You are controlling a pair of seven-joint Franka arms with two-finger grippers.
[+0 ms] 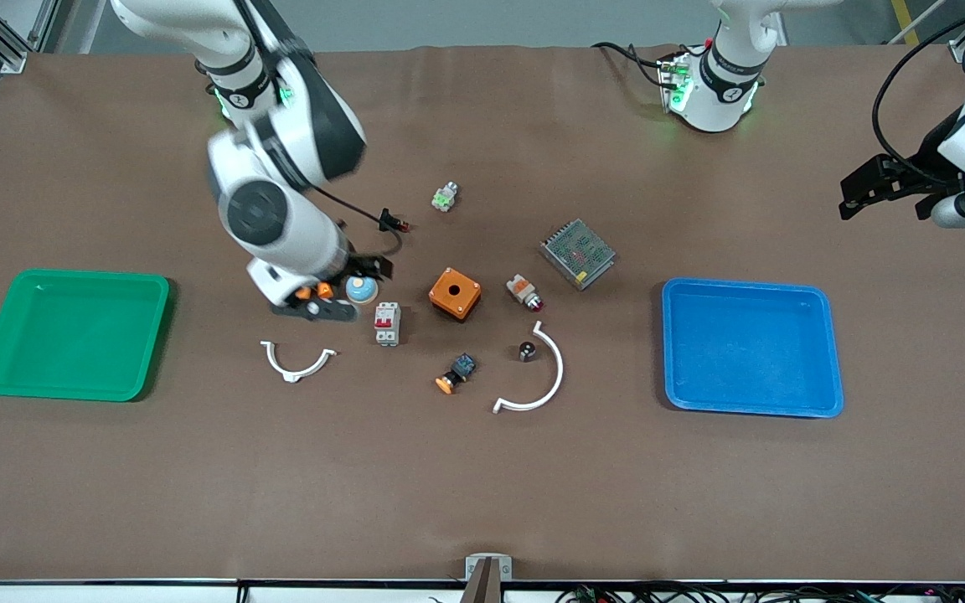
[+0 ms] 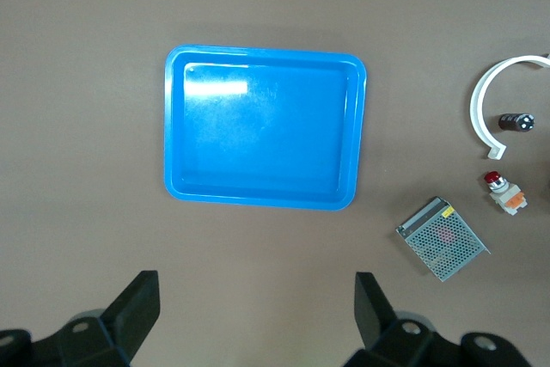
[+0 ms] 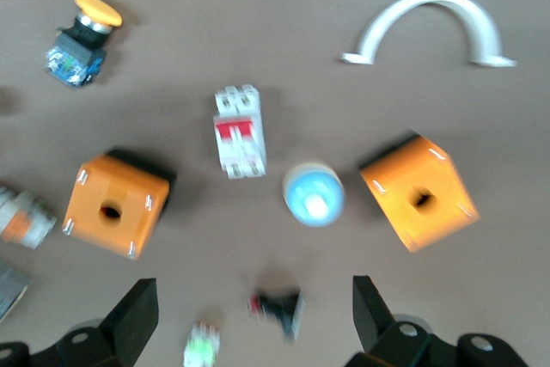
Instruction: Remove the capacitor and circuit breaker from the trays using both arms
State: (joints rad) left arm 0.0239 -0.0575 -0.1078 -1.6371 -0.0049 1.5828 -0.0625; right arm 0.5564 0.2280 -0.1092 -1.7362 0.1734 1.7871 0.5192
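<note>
The breaker [image 1: 387,322] is a white-grey block with red levers, lying on the table near its middle; it also shows in the right wrist view [image 3: 240,131]. The capacitor [image 1: 526,351] is a tiny black cylinder with a silver end, lying inside a white curved clip; it also shows in the left wrist view [image 2: 516,121]. My right gripper [image 1: 365,270] is open and empty [image 3: 249,311], over the table beside a blue dome, close to the breaker. My left gripper [image 1: 885,193] is open and empty [image 2: 258,307], high over the left arm's end of the table.
A green tray [image 1: 72,275] lies at the right arm's end, a blue tray [image 1: 746,286] at the left arm's end. Around the breaker are an orange box [image 1: 455,293], a blue dome [image 1: 362,290], a push button [image 1: 456,373], a mesh unit [image 1: 577,253] and white clips [image 1: 298,362].
</note>
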